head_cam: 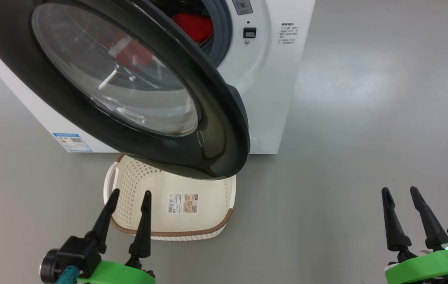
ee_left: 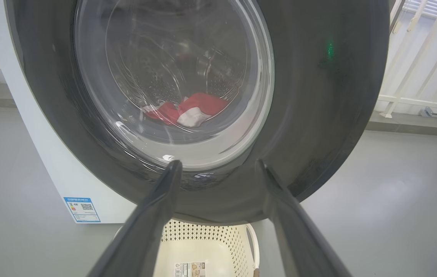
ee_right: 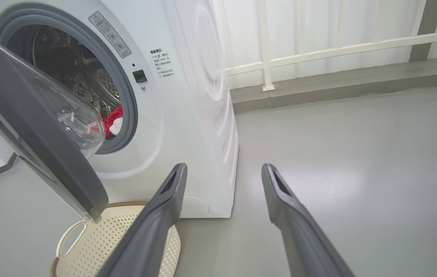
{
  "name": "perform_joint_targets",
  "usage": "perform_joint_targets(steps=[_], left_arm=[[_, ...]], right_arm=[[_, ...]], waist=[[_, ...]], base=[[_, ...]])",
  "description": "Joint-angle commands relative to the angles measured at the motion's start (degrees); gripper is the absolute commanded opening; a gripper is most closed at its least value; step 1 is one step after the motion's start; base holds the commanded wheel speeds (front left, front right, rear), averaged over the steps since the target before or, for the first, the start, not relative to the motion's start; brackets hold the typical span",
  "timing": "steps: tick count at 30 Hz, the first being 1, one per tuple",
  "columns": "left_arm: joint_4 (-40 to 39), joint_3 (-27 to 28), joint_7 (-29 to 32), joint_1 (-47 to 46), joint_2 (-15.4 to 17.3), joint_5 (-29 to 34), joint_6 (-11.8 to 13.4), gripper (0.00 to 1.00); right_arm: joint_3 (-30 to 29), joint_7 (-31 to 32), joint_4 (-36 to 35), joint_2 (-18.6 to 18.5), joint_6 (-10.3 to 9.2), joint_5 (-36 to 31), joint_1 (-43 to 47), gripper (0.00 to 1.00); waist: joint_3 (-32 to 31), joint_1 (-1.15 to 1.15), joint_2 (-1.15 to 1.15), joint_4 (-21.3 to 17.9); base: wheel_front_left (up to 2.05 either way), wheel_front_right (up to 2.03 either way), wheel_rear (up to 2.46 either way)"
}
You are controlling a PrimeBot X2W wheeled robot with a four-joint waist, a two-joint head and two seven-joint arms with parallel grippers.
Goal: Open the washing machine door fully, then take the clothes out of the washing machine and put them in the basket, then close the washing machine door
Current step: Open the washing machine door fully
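Gleaming black-rimmed washing machine door point(head_cam: 216, 130) stands ajar, glass bulging.

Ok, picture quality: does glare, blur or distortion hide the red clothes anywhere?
Head view: reflections streak the round black-rimmed glass washing machine door, yet the red fabric clothes read clearly; glare on the grey floor. Left wrist view: the left gripper looks soft, close to the lens. Right wrist view: wide-angle bows the white washing machine side.
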Motion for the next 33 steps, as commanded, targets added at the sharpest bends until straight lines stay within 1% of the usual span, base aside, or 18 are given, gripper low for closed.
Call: perform_joint_targets(steps=[1,2,3,4,12,17,22,28,33], left_arm=[[-1.7,1.62,-0.52,0.22,0.55,0.38,0.34,1.0],[-1.81,1.53,-0.52,0.28,0.55,0.3,0.38,1.0],[-1.91,1.44,-0.52,0.32,0.55,0.2,0.42,1.0],[-2.02,1.36,-0.52,0.36,0.55,0.09,0.47,1.0],[-2.78,0.37,-0.52,0.46,0.55,-0.96,1.23,1.0],[-3.13,-0.75,-0.52,0.03,0.55,-1.67,1.63,1.0],[-3.69,-1.8,-0.52,-0.57,0.55,-2.4,1.95,1.0],[-4.18,-3.16,-0.52,-1.1,0.55,-3.22,2.33,1.0],[-4.12,-4.35,-0.52,-1.87,0.55,-4.02,2.49,1.0]], right_arm=[[1.81,-0.37,-1.66,-0.66,0.29,0.42,-1.4,0.91],[2.25,-0.37,-1.91,-0.58,0.29,1.0,-1.7,0.48],[2.83,-0.37,-2.15,-0.57,0.29,1.71,-2.1,0.36],[3.4,-0.37,-2.45,-0.58,0.29,2.51,-2.61,0.0],[9.91,-0.37,-3.74,-1.63,0.29,10.45,-9.46,0.0],[15.03,-0.37,-3.53,-3.5,0.29,15.19,-15.37,0.0],[19.54,-0.37,-2.4,-5.93,0.29,19.83,-21.33,0.0],[24.88,-0.37,0.63,-9.5,0.29,26.9,-28.96,0.0],[31.13,-0.37,3.2,-12.82,0.29,33.53,-34.46,0.0]], waist=[[0.02,0.0,0.0,0.05],[0.05,0.0,0.0,0.11],[0.1,0.0,0.0,0.18],[0.17,0.0,0.0,0.25],[0.84,0.0,0.0,1.18],[1.51,0.0,0.0,2.7],[2.47,0.0,0.0,4.68],[3.87,0.0,0.0,7.04],[4.78,0.0,0.0,9.12]], base=[[0.0,0.0,0.0],[0.0,0.0,0.0],[0.0,0.0,0.0],[0.0,0.0,0.0],[0.0,0.0,0.0],[0.0,0.0,0.0],[0.0,0.0,0.0],[0.0,0.0,0.0],[0.0,0.0,0.0]])
